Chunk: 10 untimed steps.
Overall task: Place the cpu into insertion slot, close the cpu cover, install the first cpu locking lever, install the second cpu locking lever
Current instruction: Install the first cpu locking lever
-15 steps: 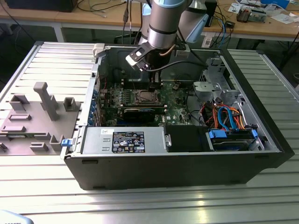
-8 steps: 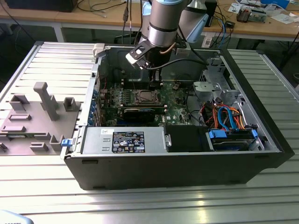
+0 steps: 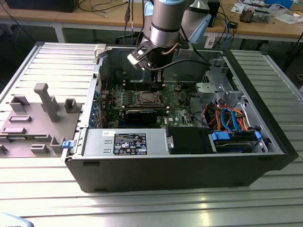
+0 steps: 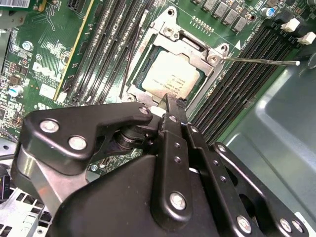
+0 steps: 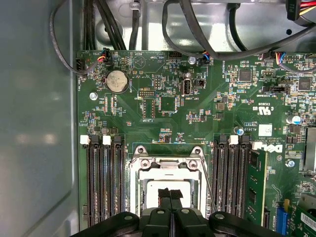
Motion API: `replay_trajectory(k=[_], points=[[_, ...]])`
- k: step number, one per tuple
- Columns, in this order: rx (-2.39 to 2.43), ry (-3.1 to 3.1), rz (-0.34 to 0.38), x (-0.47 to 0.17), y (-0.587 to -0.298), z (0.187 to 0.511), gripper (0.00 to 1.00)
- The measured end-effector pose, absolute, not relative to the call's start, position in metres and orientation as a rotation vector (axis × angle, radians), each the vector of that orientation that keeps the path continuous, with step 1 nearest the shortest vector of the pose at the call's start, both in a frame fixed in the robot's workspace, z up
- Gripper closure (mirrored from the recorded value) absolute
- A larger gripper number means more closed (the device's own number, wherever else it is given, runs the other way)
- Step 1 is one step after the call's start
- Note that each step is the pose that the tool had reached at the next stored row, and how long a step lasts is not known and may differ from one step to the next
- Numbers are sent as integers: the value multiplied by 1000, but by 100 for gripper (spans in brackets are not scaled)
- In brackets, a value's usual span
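The cpu lies flat in the insertion slot, its pale metal top facing up. The cpu cover appears to be down around it, the silvery frame lying along the chip's edges with the middle open. From one corner of the socket a thin metal lever juts out over the black memory slots, standing clear of the frame rather than lying along it.

The gripper is right above the socket's near edge. Its two black fingers are pressed together to a narrow tip with nothing between them, and in the first wrist view that tip sits over the chip's top. Whether it touches the metal I cannot tell.

Around the socket spreads the green motherboard, with rows of memory slots on both sides and a round coin battery farther off, near the cables at the board's edge.

In the exterior view the arm reaches down into an open computer case lying on its side on a ribbed metal desk. The gripper hangs just above the board. A grey power supply fills the case's near side, and a grey fixture block stands on the desk at the exterior view's left, apart from the case.
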<state>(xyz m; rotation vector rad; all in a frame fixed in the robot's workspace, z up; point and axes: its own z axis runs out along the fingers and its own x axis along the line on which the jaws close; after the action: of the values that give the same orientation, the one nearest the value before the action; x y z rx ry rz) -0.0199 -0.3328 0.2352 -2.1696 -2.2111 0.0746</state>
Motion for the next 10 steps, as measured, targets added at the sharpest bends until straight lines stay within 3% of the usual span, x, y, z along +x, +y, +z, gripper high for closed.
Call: replay_trajectory(k=[10], points=[[-2137, -2243, 76, -20, -333, 235, 89]])
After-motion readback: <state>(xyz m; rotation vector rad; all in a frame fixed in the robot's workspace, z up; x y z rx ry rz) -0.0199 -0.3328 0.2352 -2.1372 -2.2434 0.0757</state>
